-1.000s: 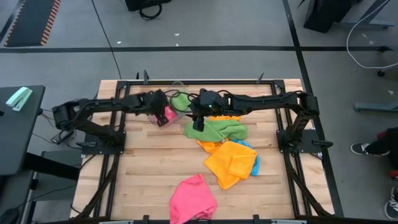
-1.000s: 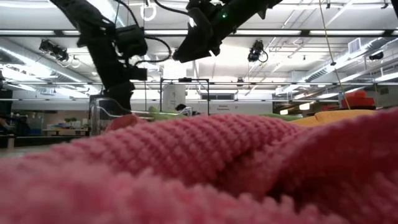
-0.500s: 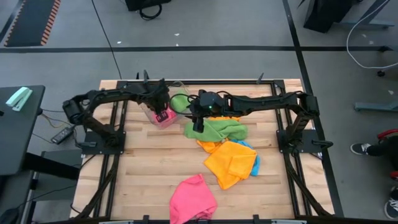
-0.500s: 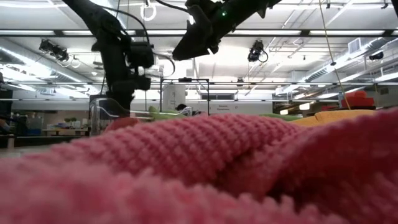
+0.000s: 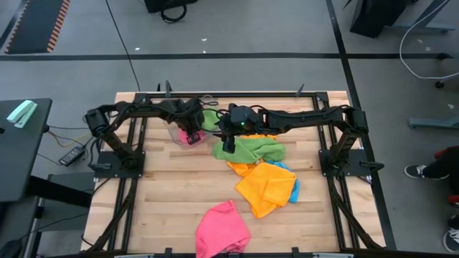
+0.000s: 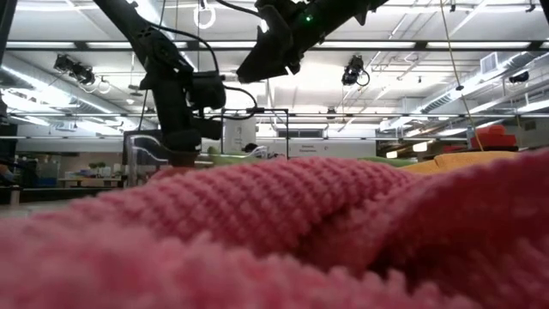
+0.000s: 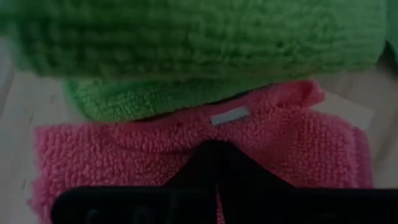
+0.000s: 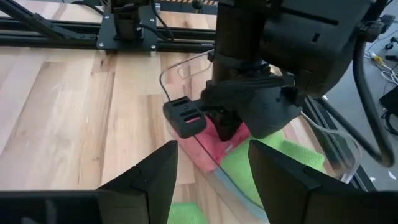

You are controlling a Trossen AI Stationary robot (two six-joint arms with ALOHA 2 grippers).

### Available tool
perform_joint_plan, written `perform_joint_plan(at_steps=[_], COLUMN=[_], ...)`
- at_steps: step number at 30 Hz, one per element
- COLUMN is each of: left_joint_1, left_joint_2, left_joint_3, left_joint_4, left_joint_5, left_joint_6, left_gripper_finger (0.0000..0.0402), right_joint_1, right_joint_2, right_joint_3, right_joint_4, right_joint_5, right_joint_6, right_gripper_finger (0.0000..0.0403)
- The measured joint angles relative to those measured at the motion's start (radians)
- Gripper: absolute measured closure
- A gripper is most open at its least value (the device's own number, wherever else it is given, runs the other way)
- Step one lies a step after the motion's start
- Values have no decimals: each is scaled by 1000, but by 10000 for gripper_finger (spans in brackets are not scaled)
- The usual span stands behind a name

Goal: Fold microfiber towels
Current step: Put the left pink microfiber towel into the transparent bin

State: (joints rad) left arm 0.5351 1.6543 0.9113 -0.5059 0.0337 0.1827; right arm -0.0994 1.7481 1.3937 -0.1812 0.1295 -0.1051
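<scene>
The pink towel [image 7: 186, 149] lies folded inside the clear tub [image 8: 261, 186] at the far side of the table [image 5: 172, 193], with a green towel [image 7: 199, 56] touching it along one edge. The left gripper [image 5: 190, 132] reaches down into the tub, and its dark fingers [image 7: 214, 168] are clenched on the pink cloth, as the right wrist view shows from the side. The right gripper [image 5: 228, 145] hovers just beside the tub, over a second green towel [image 5: 254, 149] spread on the wood; its fingers [image 8: 149, 174] stand apart and hold nothing. Nearer the middle of the table an orange towel [image 5: 267, 188] rests on a blue towel [image 5: 292, 188], whose edge shows beside it. A second, crumpled pink towel [image 5: 222, 228] lies well apart from both grippers at the near edge.
</scene>
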Motion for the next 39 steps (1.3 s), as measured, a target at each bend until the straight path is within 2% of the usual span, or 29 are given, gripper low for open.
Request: perform_joint_plan(at_steps=[8,15,25,27,30,32,39], left_joint_1=[-47,-50,-57,-55,-54,-54,-67], left_joint_2=[5,1,-16,-16,-16,-16,-16], left_joint_3=[-1,7,139,154,159,160,160], left_joint_4=[-57,-141,-299,-345,-371,-388,-378], left_joint_5=[45,41,36,1,-128,-179,-191], left_joint_6=[65,91,93,93,95,121,260], left_gripper_finger=[370,373,385,382,381,383,376], right_joint_1=[0,4,4,4,4,4,4], right_joint_2=[0,0,0,0,0,0,0], right_joint_3=[0,0,0,0,0,0,0], right_joint_4=[-4,-4,-5,-6,-7,-7,-6], right_joint_5=[0,-1,-1,-1,-1,-1,-1], right_joint_6=[8,8,11,11,8,8,7], right_gripper_finger=[197,197,197,197,197,197,197])
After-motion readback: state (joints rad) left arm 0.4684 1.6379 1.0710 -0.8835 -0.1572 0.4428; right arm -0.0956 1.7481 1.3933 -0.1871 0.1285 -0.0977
